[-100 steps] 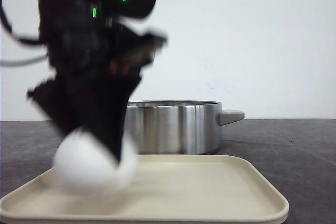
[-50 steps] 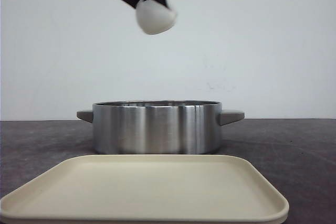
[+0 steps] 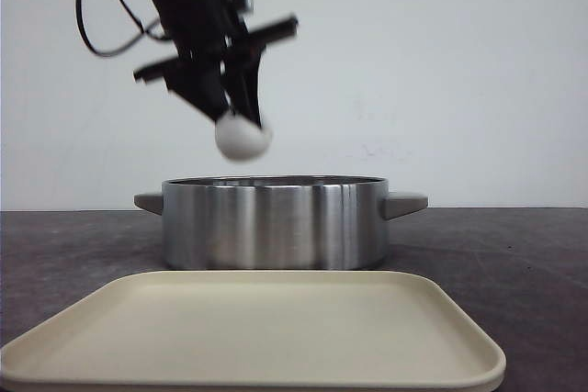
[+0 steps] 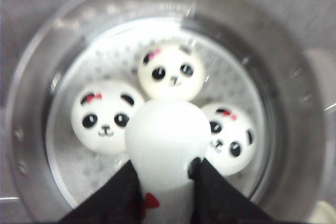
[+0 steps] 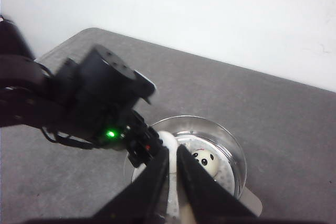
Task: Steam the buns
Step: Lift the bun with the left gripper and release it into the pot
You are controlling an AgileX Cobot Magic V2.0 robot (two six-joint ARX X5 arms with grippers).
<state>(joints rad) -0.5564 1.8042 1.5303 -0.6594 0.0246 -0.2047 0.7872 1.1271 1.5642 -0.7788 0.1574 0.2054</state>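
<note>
A dark desk [image 3: 514, 254] fills the lower frame, with a beige tray [image 3: 257, 328] at the bottom and a steel pot [image 3: 276, 222] at centre behind it. Upper left, the left claw [image 3: 241, 130] pinches a white bun [image 3: 243, 139] above the pot. Three panda-faced buns [image 4: 170, 72] sit inside the pot. The right claw [image 5: 173, 156] has its fingers pressed nearly together, holding nothing.

Our left arm reaches in from the upper left of the front view, angled steeply downward, with its cable looping behind it. Our left tool [image 3: 241, 126] hangs high, its two dark fingers [image 4: 122, 192] pointing down and pressed against either side of a white bun [image 3: 243, 138]. Our right tool [image 5: 173, 192] is raised well above, its fingers nearly together with only a thin slit between them and nothing held.
</note>
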